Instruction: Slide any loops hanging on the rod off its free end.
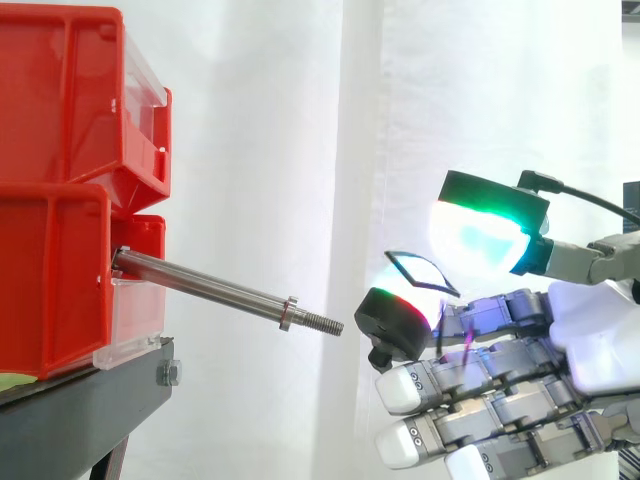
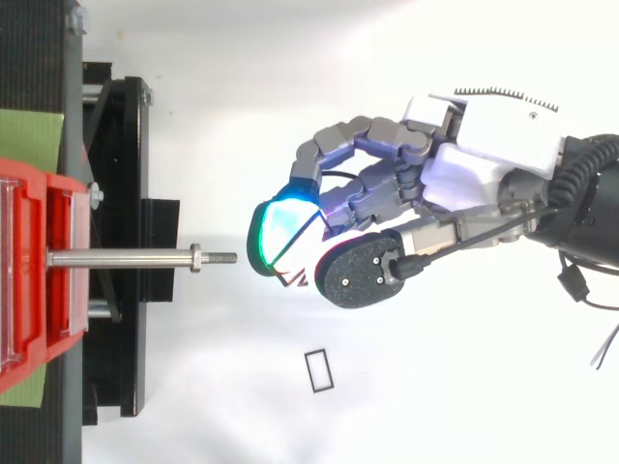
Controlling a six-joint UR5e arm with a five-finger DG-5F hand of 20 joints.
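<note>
Rod [image 1: 210, 287] sticks out of the red bins [image 1: 60, 200] on the black stand [image 1: 80, 410], bare, threaded free end toward the hand [image 2: 455, 174]. Black rectangular loop [image 2: 317, 370] is off the rod. In the top view it lies clear of the fingers [image 1: 480, 235], off to one side; in the side view another overlaps the glowing pads. Fingers curled, pads close together just beyond the rod tip, gripping a thin black loop.

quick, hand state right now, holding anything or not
Hand: shut on a thin black loop, pinched just beyond the free end of the rod.
</note>
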